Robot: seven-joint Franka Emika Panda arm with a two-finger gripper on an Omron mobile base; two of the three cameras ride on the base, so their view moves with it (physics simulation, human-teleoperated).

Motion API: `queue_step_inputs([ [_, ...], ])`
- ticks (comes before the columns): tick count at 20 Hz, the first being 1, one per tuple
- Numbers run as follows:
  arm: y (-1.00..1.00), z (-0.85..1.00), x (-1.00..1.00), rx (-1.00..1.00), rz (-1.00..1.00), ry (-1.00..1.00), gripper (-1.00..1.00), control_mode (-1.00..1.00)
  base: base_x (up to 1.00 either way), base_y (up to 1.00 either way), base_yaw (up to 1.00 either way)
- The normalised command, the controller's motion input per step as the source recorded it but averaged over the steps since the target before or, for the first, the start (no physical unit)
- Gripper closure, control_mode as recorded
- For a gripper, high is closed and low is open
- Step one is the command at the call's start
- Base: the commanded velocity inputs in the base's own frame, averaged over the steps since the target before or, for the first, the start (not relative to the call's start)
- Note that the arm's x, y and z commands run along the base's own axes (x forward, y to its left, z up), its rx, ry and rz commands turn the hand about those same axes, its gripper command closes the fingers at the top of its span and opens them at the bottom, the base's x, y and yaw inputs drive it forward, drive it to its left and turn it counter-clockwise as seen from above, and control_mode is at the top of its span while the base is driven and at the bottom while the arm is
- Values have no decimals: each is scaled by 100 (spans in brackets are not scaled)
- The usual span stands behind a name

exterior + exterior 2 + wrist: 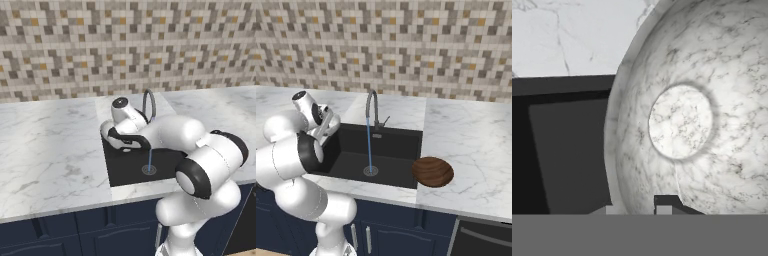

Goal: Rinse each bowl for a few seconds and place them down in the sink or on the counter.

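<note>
The pale speckled bowl (682,120) looms close in the hand view, its round inner base facing the camera. My gripper (637,209) is shut on the bowl's rim at the bottom of that view. In the left base view the gripper (114,140) holds the bowl (105,131) over the left side of the black sink (125,167). The dark brown bowl (432,171) rests on the counter (466,135) at the sink's right front corner. Water runs from the faucet (372,107) down to the drain (370,171), to the right of the held bowl.
White marble counter (50,150) stretches to the left of the sink, and the tiled mosaic wall (125,45) stands behind it. The gooseneck faucet (149,102) rises at the sink's back edge, close behind my arm.
</note>
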Motion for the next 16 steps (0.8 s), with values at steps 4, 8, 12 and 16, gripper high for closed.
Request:
queue_step_inputs([
  [4,-28,0,17,0,0,2,100,-100,0,0,0],
  [8,-30,0,15,0,0,3,100,-100,0,0,0],
  [12,-32,0,12,0,-1,5,100,-100,0,0,0],
  [16,-29,-5,13,1,-1,7,100,-100,0,0,0],
])
